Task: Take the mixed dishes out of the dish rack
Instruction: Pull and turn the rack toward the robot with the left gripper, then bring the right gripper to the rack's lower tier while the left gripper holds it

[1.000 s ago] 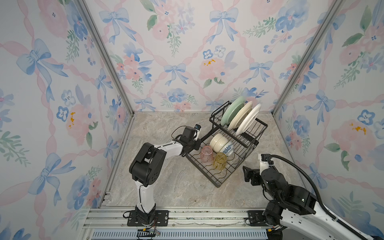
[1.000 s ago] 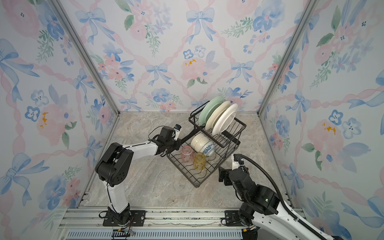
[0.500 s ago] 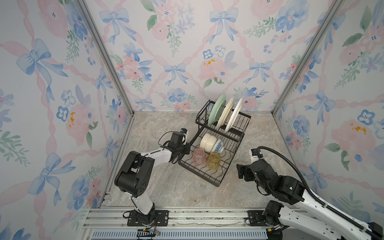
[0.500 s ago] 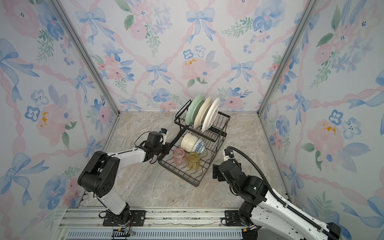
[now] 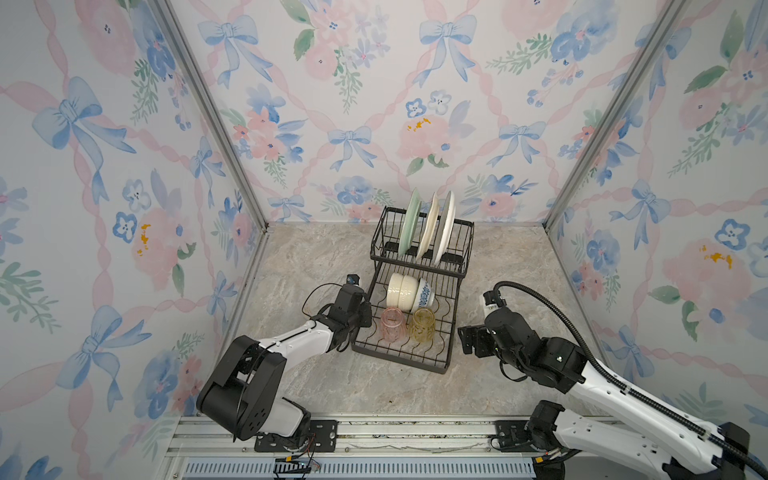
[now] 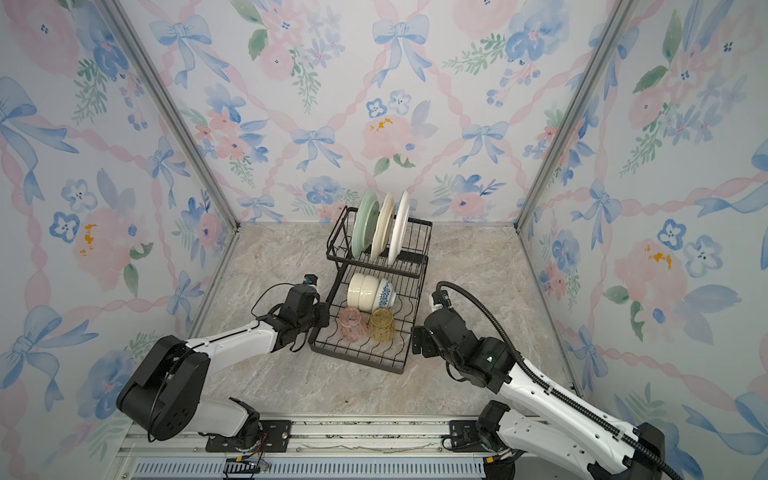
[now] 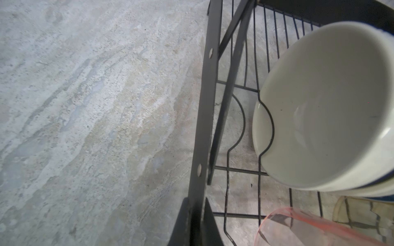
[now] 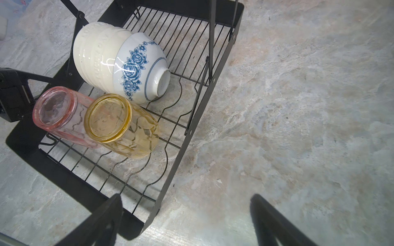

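The left gripper (image 7: 197, 202) pinches the side rail of the black wire two-tier dish rack (image 5: 399, 360), I think to steady it. The right gripper (image 8: 186, 197) hovers spread beside the rack. The cream ribbed bowls (image 8: 96, 53), pink glass tumbler (image 8: 57, 108) and amber glass tumbler (image 8: 108, 117) sit on the lower tray.

My left gripper (image 5: 360, 322), clamped tighter on the dish rack (image 5: 401, 360) rim, now sits further left. The rack now stands swung square, plates (image 5: 432, 228) edge-on. My right gripper (image 5: 466, 340), jaws wide, is now close beside its right side.
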Tool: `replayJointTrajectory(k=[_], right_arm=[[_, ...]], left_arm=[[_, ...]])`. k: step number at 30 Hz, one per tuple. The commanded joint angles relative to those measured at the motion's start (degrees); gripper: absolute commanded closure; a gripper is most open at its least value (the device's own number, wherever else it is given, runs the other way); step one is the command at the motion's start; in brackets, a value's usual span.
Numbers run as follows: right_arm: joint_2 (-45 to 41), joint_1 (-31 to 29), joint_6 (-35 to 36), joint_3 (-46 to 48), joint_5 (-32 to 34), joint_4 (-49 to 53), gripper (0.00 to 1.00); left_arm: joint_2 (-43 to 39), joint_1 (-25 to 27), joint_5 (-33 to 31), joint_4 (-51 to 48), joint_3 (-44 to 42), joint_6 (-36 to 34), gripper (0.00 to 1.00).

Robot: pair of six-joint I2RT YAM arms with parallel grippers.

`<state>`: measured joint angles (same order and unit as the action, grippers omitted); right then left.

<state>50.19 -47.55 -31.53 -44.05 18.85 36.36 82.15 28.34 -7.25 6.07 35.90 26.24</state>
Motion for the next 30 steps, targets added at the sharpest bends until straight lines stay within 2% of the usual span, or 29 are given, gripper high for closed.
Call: replayJointTrajectory(k=[1, 16, 30], right_arm=[[0.62, 1.60, -0.44, -2.27, -4.27, -0.26, 0.05], [4.37, 3.85, -1.50, -3.78, -5.50, -0.16, 0.05], [9.15, 5.47, -5.93, -6.31, -7.68, -1.13, 0.05]], left_arm=[[1.19, 1.99, -1.95, -3.58, -1.19, 9.14, 0.97], [8.00, 11.39, 3.20, -1.39, 3.33, 14.78, 0.98], [9.70, 15.23, 8.29, 2.11, 5.00, 16.30, 0.95]])
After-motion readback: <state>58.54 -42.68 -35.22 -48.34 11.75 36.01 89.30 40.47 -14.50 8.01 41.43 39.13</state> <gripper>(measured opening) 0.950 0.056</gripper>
